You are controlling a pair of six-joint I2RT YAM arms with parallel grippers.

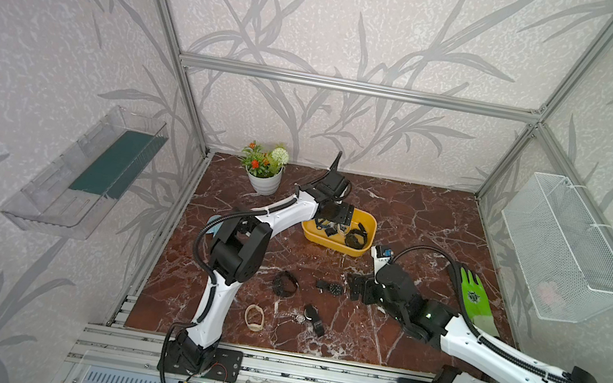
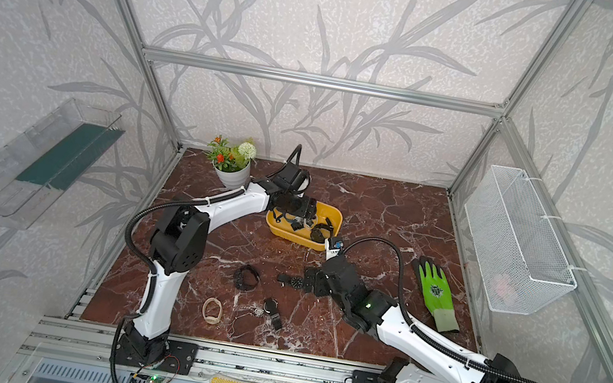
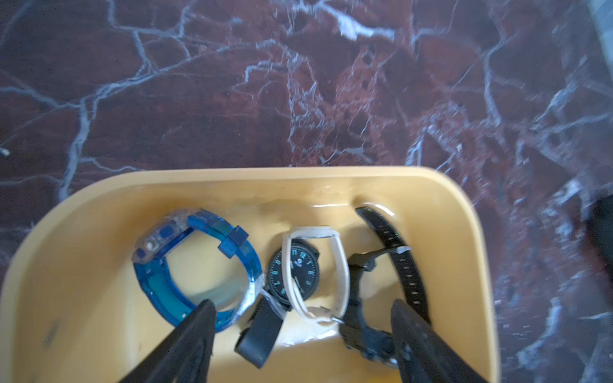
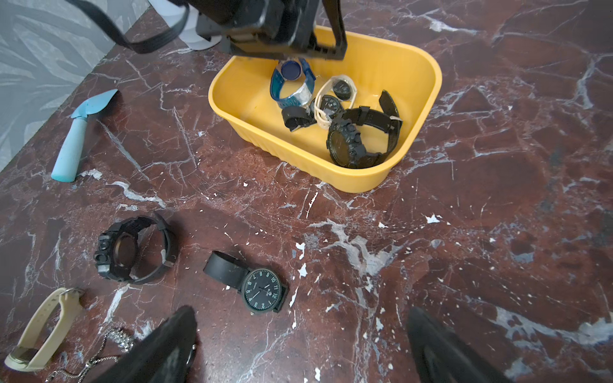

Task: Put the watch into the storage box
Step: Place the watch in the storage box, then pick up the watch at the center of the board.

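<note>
left wrist, storage box (image 3: 83, 265), blue watch (image 3: 212, 225) inside

Both arms pair white moulded links (image 1: 215, 308) with black joint housings (image 1: 240, 249). Behind the left end effector (image 3: 302, 303) and right end effector (image 4: 302, 310), ribbed black cable conduits (image 1: 426, 247) run along the links. A green light (image 1: 429, 315) glows behind the right one.

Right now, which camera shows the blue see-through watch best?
The left wrist view: the blue watch lies close up, nearly whole. The right wrist view shows it farther off, partly behind the left gripper. In both top views it is too small to make out.
</note>
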